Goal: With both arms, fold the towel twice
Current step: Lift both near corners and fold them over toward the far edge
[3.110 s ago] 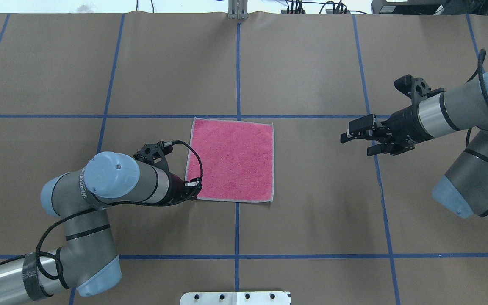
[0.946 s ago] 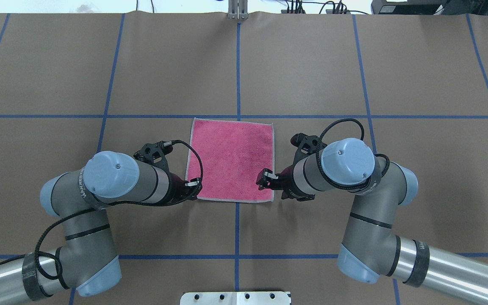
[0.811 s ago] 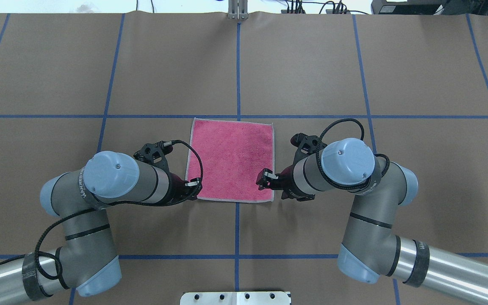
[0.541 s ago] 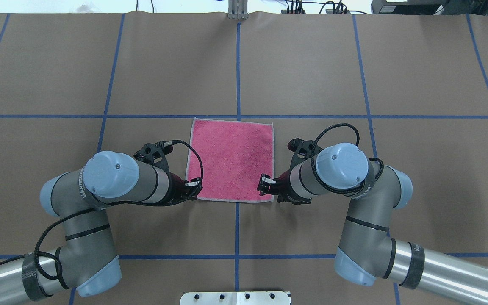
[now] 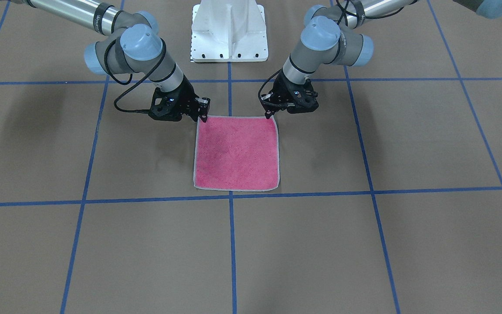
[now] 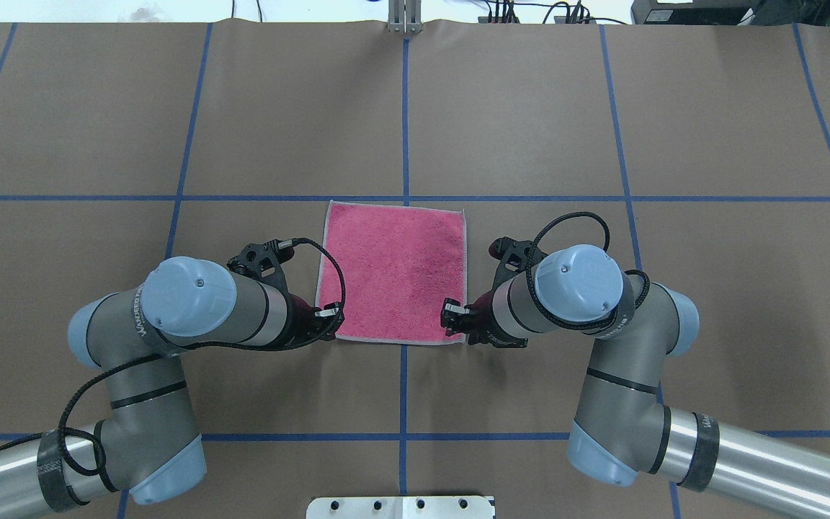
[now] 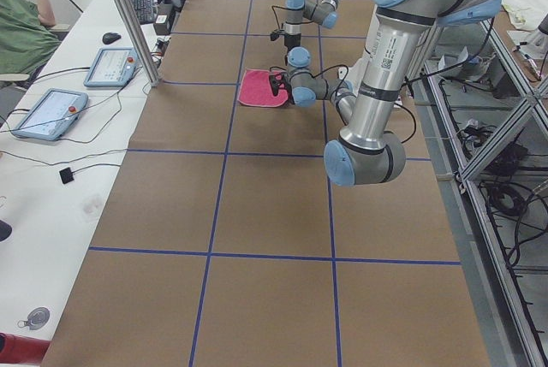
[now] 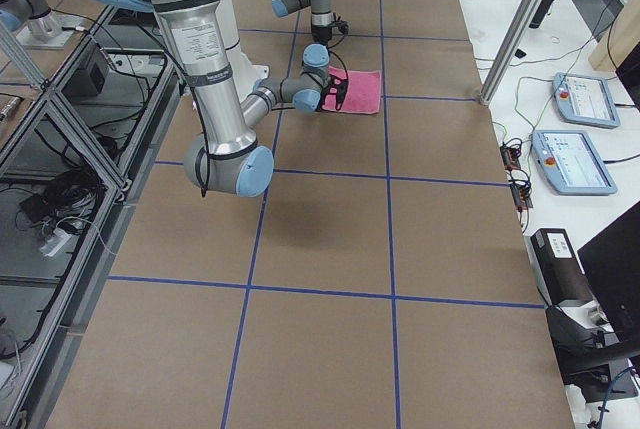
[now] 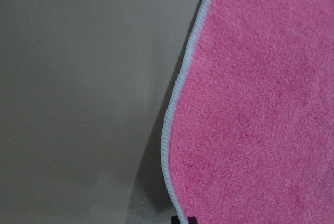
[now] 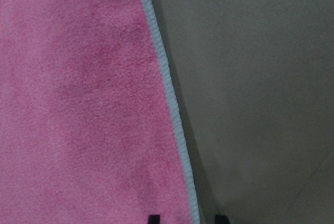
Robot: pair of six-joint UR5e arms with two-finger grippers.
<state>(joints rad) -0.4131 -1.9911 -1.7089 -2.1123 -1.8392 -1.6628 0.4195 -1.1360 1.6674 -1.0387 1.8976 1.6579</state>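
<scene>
We saw towel (image 6: 393,270) lying flat, pink face up, mid-table (image 6: 566,108), its far edge along blue tape line (image 6: 170,197). Left arm (image 6: 199,303) was bent at elbow, wrist tilted down and inward. Left gripper (image 6: 331,319) sat on towel's near left corner, and in wrist view we found jaws pinched together on pale stitched border. Right arm (image 6: 573,288) mirrored that pose. Right gripper (image 6: 453,318) sat low at near right corner, jaws spread, straddling border, clamping nothing
</scene>
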